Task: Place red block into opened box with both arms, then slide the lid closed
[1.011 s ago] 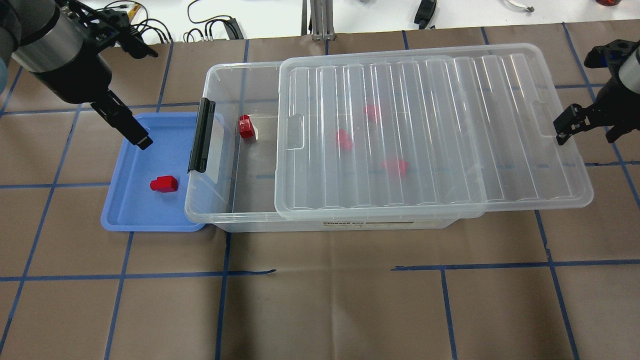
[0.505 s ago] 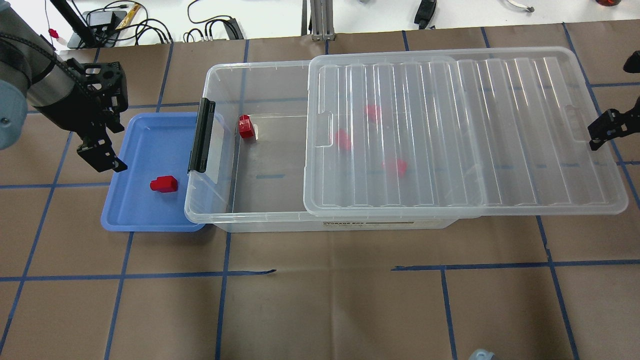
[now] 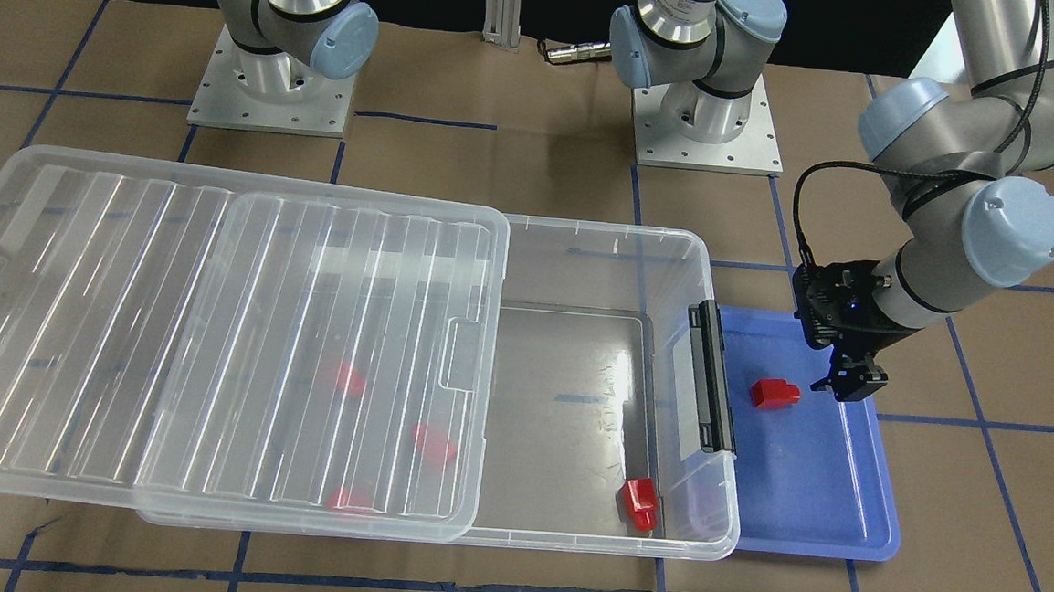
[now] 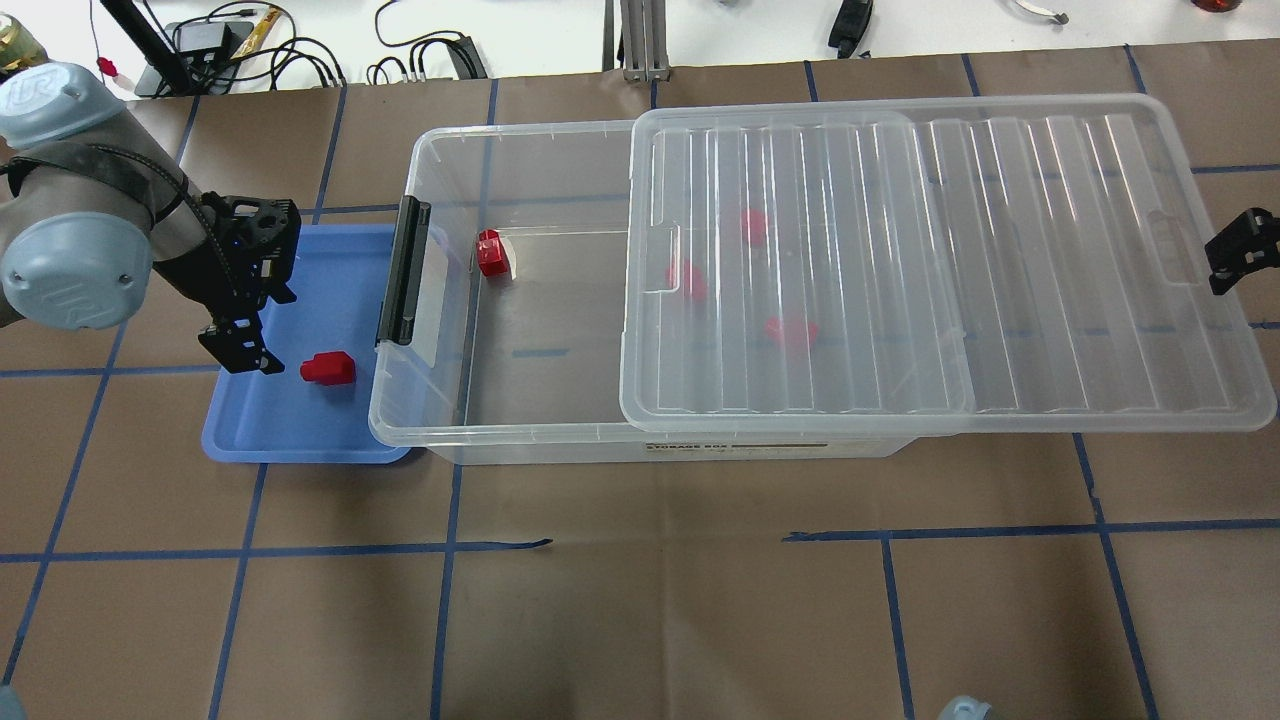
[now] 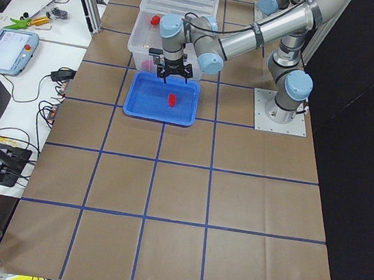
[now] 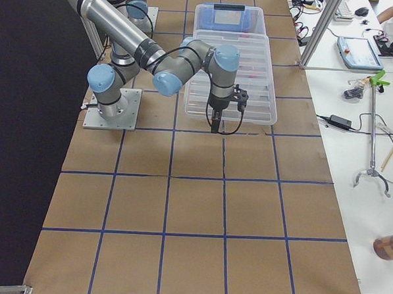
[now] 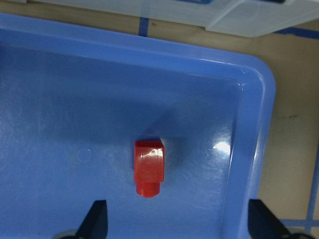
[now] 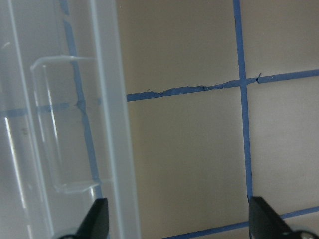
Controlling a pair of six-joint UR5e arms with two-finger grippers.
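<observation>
A red block (image 4: 328, 369) (image 3: 774, 394) (image 7: 149, 168) lies on a blue tray. My left gripper (image 4: 245, 352) (image 3: 851, 387) (image 7: 178, 224) hangs well above it, open, the block roughly below the gap between its fingers. The clear box (image 4: 520, 130) (image 3: 604, 232) stands beside the tray, its left part uncovered. One red block (image 4: 490, 252) (image 3: 640, 502) lies in that uncovered part, and three more show blurred under the lid. The ribbed lid (image 4: 1000, 250) (image 3: 124, 308) (image 8: 60, 124) overhangs the box's right end. My right gripper (image 4: 1238, 258) (image 8: 177, 221) is open at the lid's right short edge.
The blue tray (image 4: 300, 445) (image 3: 880, 510) lies just beside the box's short side with the black clip (image 4: 403, 270). Cables (image 4: 420, 55) lie along the far table edge. Both arm bases (image 3: 270, 88) (image 3: 707, 115) stand behind the box. Brown paper with blue tape lines covers the table.
The lid has slid further to the right, uncovering more of the box. My right gripper moved right with it. My left gripper came down toward the tray, still well above the red block.
</observation>
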